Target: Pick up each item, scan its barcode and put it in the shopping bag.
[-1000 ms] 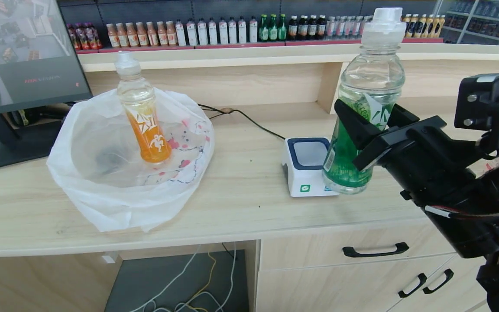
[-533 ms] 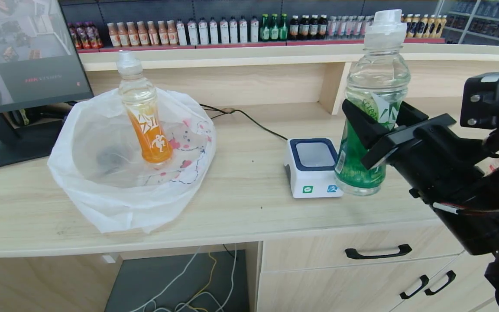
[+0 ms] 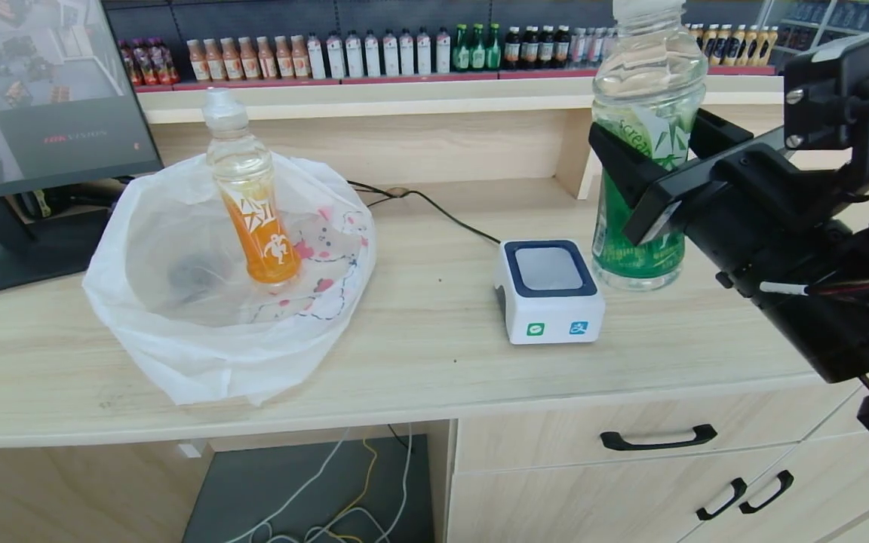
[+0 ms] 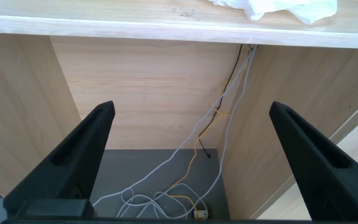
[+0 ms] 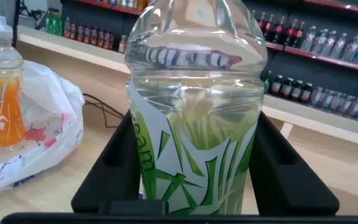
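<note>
- Right now the step in hand looks like the scan: the right gripper point(image 3: 664, 162) is clamped on the green bottle point(image 3: 642, 226) at its label. It holds the bottle upright just beside the scanner point(image 3: 549, 290), on the scanner's right and a little behind it.
- To scan well, the bottle probably needs carrying over the scanner's upward-facing window and tipping or turning until the barcode faces the glass. The hold is already firm at mid-body, so the wrist should do the turning rather than a regrip.
- After that comes the shopping bag point(image 3: 178, 354), well apart to the left on the counter point(image 3: 419, 369). An orange bottle point(image 3: 253, 219) already stands inside it, so the green one should go down beside that, not on it.
- The left gripper point(image 4: 197, 162) has its jaws wide apart and holds nothing, facing the cables below the counter.
- The green bottle's cap is cut off at the head view's top edge.
- A pale strip low on the label may be the barcode, but I cannot tell for sure.
- Whether the bottle's base is off the counter is hard to judge.
</note>
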Controlling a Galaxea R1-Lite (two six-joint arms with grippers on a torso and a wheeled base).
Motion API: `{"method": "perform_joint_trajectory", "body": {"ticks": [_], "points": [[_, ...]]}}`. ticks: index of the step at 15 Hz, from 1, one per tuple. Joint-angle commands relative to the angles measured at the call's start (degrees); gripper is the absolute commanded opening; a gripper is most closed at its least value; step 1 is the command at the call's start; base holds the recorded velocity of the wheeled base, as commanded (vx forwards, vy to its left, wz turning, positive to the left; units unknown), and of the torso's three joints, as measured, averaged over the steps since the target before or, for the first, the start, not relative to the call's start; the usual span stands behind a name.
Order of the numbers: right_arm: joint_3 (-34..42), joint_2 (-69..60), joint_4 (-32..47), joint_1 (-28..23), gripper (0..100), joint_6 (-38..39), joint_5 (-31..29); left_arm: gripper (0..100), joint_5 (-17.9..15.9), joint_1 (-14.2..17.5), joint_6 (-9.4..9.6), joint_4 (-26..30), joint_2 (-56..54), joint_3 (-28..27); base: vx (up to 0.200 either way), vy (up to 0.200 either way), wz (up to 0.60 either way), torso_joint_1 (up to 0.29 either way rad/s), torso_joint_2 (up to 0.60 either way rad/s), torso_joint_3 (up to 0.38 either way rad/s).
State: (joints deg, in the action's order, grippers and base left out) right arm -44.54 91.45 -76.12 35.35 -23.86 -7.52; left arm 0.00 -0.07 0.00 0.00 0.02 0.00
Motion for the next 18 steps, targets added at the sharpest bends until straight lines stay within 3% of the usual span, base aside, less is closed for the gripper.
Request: {"method": "perform_joint_trajectory", "body": {"ticks": [1,4,11,18], "points": [[-0.6,-0.4,1.0,1.6,0,-2.2,0.0,100,0.0,0.1,0.00,0.0,0.0,0.0,0.000,0.000,0.00,0.000,0.00,0.000],[-2.3,-0.4,2.2,3.2,0,-8.8,0.3,100,0.0,0.1,0.00,0.0,0.0,0.0,0.000,0.000,0.00,0.000,0.00,0.000],[-4.4,3.8,4.0,4.4,0,-22.2,10.4,100,0.0,0.1,0.00,0.0,0.0,0.0,0.000,0.000,0.00,0.000,0.00,0.000],[-5.0,7.3,4.0,2.1,0,-28.9,21.5,100,0.0,0.1,0.00,0.0,0.0,0.0,0.000,0.000,0.00,0.000,0.00,0.000]]}}
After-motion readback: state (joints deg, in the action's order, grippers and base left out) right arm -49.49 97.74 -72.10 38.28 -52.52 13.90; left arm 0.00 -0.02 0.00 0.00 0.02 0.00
